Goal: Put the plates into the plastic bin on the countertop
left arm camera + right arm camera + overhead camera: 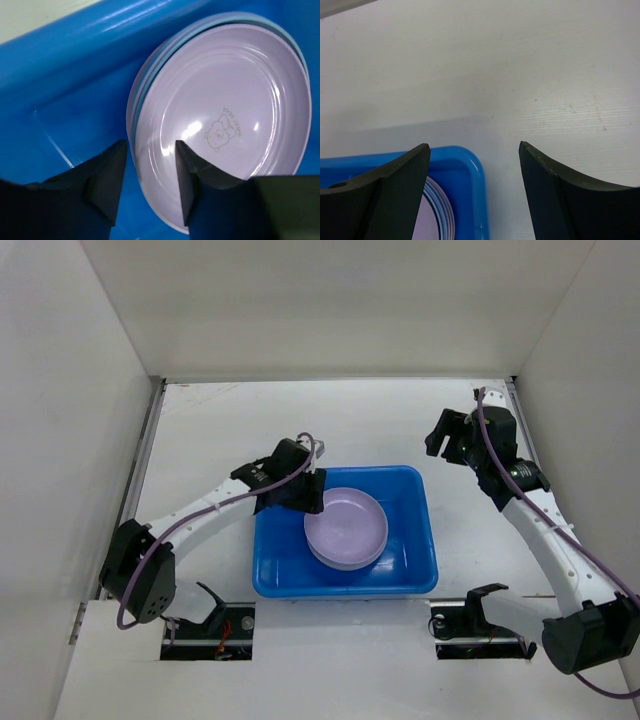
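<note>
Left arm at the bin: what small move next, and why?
Probably lift the left gripper straight up out of the plastic bin: its jaws stand open astride the lilac plate at its rim, and that plate already lies on the other plates inside. No plate shows outside the bin.

You had one print to check. On the floor of the top lilac plate (pixel 235 75), seen by the left wrist camera, sat a small grey cartoon bear (pixel 219 134) with a short curved line of lettering (pixel 231 116) beside it. The letters were turned away and too fine to read. In the overhead view, a white marking (pixel 262 478) on the left arm (pixel 205 508) was also unreadable.
</note>
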